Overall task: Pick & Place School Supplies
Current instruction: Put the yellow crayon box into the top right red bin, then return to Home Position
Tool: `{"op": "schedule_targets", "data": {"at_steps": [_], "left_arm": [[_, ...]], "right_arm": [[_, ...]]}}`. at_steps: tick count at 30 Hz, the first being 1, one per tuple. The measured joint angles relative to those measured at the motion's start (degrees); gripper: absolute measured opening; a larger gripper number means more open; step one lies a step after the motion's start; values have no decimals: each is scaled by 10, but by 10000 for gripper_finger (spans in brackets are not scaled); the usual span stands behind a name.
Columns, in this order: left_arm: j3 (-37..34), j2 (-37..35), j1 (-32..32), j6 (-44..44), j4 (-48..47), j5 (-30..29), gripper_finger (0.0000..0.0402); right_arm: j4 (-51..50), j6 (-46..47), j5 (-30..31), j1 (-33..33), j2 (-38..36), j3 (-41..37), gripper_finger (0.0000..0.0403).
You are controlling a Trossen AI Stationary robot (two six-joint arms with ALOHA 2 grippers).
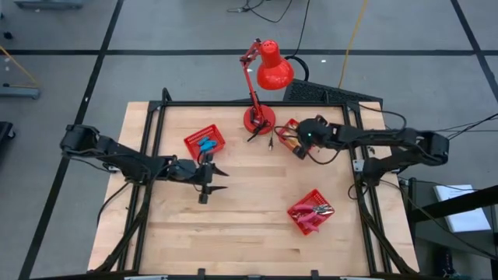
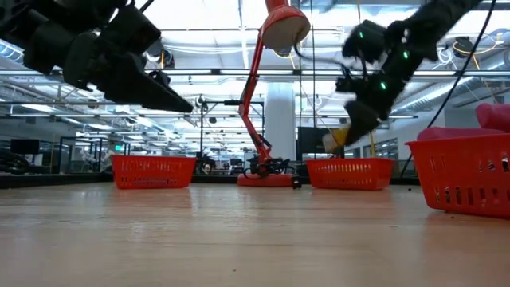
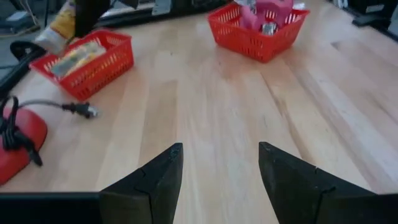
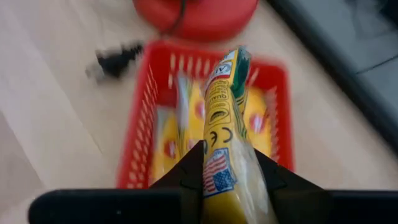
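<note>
Packet (image 4: 227,137), yellow, clamped in my right gripper (image 4: 231,163), long axis pointing down into the basket (image 4: 277,109) beside the lamp (image 1: 261,117). Left gripper (image 3: 219,171) half open, empty, farther from that basket.

table top (image 1: 257,202): pale wood, smooth, faint sheen, grain noted. baskets (image 3: 87,62): red plastic mesh. yellow packet (image 4: 227,130): glossy printed wrap. lamp shade (image 1: 274,68), upper centre: glossy red. gripper fingers (image 3: 155,183): matt black.

yellow packet (image 4: 231,155) base cut off, black plug (image 4: 118,60) blurred
</note>
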Motion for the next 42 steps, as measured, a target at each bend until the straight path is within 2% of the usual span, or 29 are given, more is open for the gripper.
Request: {"op": "schedule_targets", "data": {"at_steps": [6,10,12,16,19,24,29,32,35,39,42], "left_arm": [[-32,-41,-11,-15,5,-2,214],[-47,-65,-26,-14,1,-2,214],[-56,-82,-31,-13,4,-2,214],[-69,-121,-40,-19,-3,-3,214],[-72,-151,-49,-23,-23,-6,214],[-75,-196,-67,-9,-76,-15,214],[-75,-250,-86,-20,-142,-76,214],[-75,-295,-103,-42,-176,-89,214],[-75,-344,-134,-60,-232,-36,214],[-75,-396,-208,-94,-295,-7,214],[-75,-427,-264,-79,-297,-10,214]], "right_arm": [[102,2,-46,-49,0,-88,49],[150,1,-74,-64,0,-111,50],[160,-1,-74,-65,0,-113,70],[180,-15,-98,-65,0,-113,145],[185,-23,-106,-65,0,-113,182],[188,-33,-106,-65,0,-113,209],[234,-39,-145,-62,-23,-113,212],[261,-39,-194,-44,-66,-113,210],[262,-30,-246,-6,-126,-113,210],[247,-19,-312,73,-213,-113,208],[250,-14,-324,142,-265,-115,203]]}}
